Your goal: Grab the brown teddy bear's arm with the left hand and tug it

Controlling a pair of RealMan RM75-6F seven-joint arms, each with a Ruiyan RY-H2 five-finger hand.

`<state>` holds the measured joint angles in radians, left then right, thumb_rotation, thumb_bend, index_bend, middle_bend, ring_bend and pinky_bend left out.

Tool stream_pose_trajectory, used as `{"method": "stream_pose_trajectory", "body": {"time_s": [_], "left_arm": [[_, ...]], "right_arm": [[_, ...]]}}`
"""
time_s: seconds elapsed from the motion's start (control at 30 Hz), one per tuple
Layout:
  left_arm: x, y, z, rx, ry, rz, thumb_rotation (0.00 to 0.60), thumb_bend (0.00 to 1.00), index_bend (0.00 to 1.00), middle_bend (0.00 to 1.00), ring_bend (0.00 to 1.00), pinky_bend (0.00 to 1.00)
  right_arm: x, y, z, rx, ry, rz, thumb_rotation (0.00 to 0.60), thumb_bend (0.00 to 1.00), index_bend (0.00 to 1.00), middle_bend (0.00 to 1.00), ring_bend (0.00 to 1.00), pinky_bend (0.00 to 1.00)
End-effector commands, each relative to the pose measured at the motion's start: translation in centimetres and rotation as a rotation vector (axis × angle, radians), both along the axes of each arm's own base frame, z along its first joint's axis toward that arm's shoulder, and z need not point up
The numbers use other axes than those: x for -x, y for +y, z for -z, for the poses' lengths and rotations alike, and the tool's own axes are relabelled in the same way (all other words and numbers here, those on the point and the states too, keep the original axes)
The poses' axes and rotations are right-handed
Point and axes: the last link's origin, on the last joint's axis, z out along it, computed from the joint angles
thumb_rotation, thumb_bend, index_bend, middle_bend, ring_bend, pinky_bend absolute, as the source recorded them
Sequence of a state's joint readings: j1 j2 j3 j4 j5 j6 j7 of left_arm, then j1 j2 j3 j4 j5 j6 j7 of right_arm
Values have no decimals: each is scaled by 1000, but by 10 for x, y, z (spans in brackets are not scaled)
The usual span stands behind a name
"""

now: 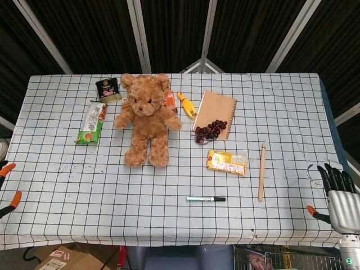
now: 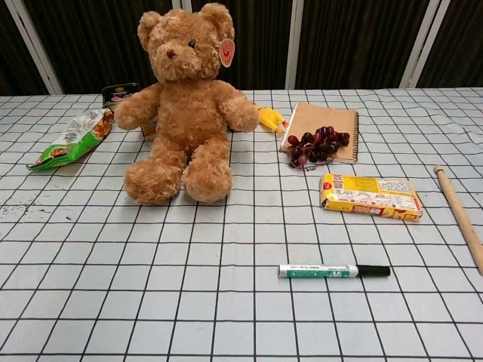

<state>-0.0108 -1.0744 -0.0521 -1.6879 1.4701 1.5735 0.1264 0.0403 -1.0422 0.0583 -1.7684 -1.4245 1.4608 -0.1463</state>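
The brown teddy bear (image 1: pixel 147 121) sits upright at the back left of the checked table, arms spread out to both sides; the chest view shows the teddy bear (image 2: pixel 185 113) facing me with a tag on its ear. Of my left hand (image 1: pixel 5 168) only a few orange-tipped fingertips show at the left edge of the head view, apart from each other, holding nothing and far from the bear. My right hand (image 1: pixel 339 194) hangs off the table's right front corner, fingers stretched out and empty. Neither hand appears in the chest view.
A green snack bag (image 1: pixel 91 124) and dark tin (image 1: pixel 108 89) lie left of the bear. To its right are a yellow rubber chicken (image 1: pixel 187 104), a notebook (image 1: pixel 216 112) with grapes (image 1: pixel 209 130), a yellow packet (image 1: pixel 226 162), a wooden stick (image 1: pixel 261 171) and a marker (image 1: pixel 205 198).
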Motion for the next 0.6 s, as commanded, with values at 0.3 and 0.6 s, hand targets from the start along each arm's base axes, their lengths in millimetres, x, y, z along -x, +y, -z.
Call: {"method": "stream_pose_trajectory", "body": {"time_s": [0.3, 0.6], "left_arm": [[-1, -1, 5, 23, 8, -3, 600, 494, 190, 115, 0, 0], [4, 8, 8, 44, -9, -20, 600, 466, 183, 110, 0, 0]], "right_arm": [[0, 1, -1, 2, -9, -1, 600, 171, 0, 0, 0, 0], [1, 2, 1, -13, -13, 4, 600, 171, 0, 0, 0, 0]]}}
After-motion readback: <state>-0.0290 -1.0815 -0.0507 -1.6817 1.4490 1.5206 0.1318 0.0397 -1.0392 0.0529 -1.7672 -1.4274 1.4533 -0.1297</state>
